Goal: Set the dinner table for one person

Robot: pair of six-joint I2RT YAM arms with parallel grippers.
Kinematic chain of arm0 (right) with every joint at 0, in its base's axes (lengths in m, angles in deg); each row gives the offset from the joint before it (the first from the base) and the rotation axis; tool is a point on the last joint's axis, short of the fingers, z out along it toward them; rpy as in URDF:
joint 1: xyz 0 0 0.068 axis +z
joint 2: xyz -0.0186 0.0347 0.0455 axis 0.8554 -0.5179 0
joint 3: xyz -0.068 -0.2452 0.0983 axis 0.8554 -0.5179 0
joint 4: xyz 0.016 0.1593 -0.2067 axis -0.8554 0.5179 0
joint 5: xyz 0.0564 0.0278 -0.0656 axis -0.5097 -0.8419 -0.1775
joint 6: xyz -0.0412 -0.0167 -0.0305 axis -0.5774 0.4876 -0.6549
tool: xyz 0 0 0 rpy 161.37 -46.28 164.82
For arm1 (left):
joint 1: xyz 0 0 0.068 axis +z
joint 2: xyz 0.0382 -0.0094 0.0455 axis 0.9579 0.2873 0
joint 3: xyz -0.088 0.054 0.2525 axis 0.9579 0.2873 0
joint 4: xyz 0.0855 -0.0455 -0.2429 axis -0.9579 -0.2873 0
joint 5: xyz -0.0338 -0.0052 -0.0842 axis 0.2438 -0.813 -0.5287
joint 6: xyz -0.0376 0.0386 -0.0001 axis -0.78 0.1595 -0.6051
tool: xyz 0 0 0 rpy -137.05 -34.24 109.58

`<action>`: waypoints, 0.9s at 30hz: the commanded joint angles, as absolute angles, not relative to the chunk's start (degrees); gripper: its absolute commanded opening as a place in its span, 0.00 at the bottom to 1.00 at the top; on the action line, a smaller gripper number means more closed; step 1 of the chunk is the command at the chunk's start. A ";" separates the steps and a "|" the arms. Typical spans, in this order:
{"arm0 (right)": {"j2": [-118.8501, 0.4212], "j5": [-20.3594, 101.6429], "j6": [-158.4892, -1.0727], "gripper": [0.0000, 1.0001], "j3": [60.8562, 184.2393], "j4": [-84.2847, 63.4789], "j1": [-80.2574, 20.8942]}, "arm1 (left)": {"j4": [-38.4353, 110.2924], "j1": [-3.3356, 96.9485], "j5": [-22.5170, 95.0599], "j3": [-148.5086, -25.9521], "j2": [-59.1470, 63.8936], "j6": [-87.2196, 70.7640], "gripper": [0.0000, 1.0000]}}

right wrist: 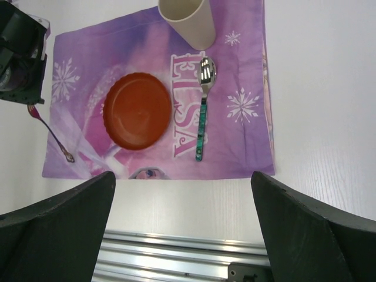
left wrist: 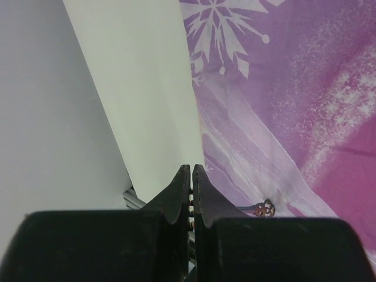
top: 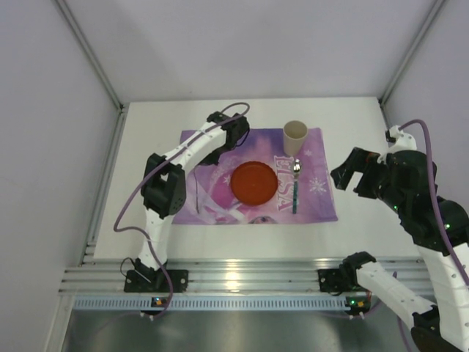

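**Dinner table** point(top: 150, 125): large plain white rectangular top with a silver aluminium rail point(top: 234, 282) along its near edge. One. It carries everything listed below.

**Left gripper** point(left wrist: 191, 170): over the placemat's far-left corner. Its fingers are pressed together with no gap at the tips. You cannot tell whether it touches the fork.

**Purple-pink snowflake "ELSA" placemat** point(right wrist: 247, 141): one, lying flat mid-table.

**Thin metal fork** point(right wrist: 51, 134): one, along the placemat's left edge, with one end just beside the left gripper.

**Round red plate** point(right wrist: 137, 110): one, at the placemat's centre.

**Steel spoon with a teal handle** point(right wrist: 202, 111): one, just right of the plate.

**Beige cylindrical cup** point(right wrist: 187, 20): one, upright at the placemat's far edge, beyond the spoon.

**Right gripper** point(right wrist: 183, 176): jaws wide and holding nothing, above the table past the placemat's right edge.

**Hazards, as judged:**
- If you lift the left arm carelessly, it may drag the fork askew or ruck the placemat.
- A low sweep by the right arm could topple the tall cup or shove the spoon.
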State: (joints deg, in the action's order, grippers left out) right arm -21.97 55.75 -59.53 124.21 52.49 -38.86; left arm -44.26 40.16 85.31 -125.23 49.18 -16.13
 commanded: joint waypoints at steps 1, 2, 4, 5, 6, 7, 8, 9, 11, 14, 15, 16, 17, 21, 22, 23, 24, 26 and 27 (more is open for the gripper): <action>-21.99 56.63 -59.96 1.00 123.91 50.35 -39.38 | -43.87 40.26 90.49 -128.00 51.42 -19.41 0.00; -22.17 56.63 -59.96 1.00 123.91 50.09 -39.38 | -43.96 40.35 90.93 -129.04 51.94 -19.67 0.02; -22.52 56.72 -59.79 1.00 123.99 49.82 -39.30 | -44.13 40.26 92.68 -130.19 52.74 -20.20 0.45; -22.61 56.72 -59.70 1.00 123.99 49.47 -39.30 | -44.05 40.35 93.31 -131.33 52.74 -20.72 0.63; -22.78 56.63 -59.70 1.00 123.99 49.30 -39.30 | -44.05 40.26 94.18 -132.04 52.65 -21.17 0.78; -22.78 56.55 -59.61 1.00 123.56 49.12 -39.38 | -44.22 40.35 94.71 -132.74 52.48 -21.60 0.97; -22.78 56.28 -59.53 1.00 123.38 48.86 -39.38 | -43.70 40.26 94.46 -133.96 52.39 -21.78 0.98; -22.96 56.11 -59.35 1.00 123.20 48.68 -39.30 | -43.78 40.17 94.11 -134.76 51.78 -22.22 0.98; -22.87 55.67 -59.00 1.00 122.15 47.89 -39.30 | -44.13 40.26 92.45 -136.69 50.90 -24.06 0.98; -22.87 54.97 -59.00 1.00 121.10 46.40 -39.38 | -43.87 40.26 89.90 -137.14 47.74 -26.09 0.98; -23.04 54.61 -59.08 1.00 121.09 46.13 -39.38 | -43.09 40.17 88.14 -137.14 45.55 -26.18 0.98; -23.31 54.61 -59.35 1.00 121.35 45.78 -39.38 | -42.91 40.08 87.00 -136.71 44.49 -26.44 0.98; -23.48 54.26 -60.05 1.00 121.71 44.82 -39.30 | -42.56 40.00 84.63 -136.61 41.95 -26.62 0.98; -24.36 51.19 -62.68 1.00 123.64 41.66 -39.30 | -37.84 39.56 77.70 -129.87 32.13 -26.79 0.98; -25.23 50.05 -63.82 1.00 124.60 41.21 -39.38 | -35.98 39.21 76.01 -123.84 29.39 -26.79 0.98; -25.68 48.91 -64.27 1.00 125.04 40.34 -39.38 | -34.05 39.20 73.91 -120.48 26.40 -26.71 0.98; -26.20 46.46 -64.62 1.00 125.31 40.24 -39.30 | -31.59 39.12 71.89 -116.96 20.11 -26.79 0.98; -27.35 45.21 -64.89 1.00 124.44 40.94 -39.30 | -23.77 38.94 65.73 -105.45 13.05 -26.01 0.98; -27.35 46.25 -64.54 1.00 123.48 41.55 -39.30 | -21.83 38.77 65.45 -101.58 5.96 -26.61 0.98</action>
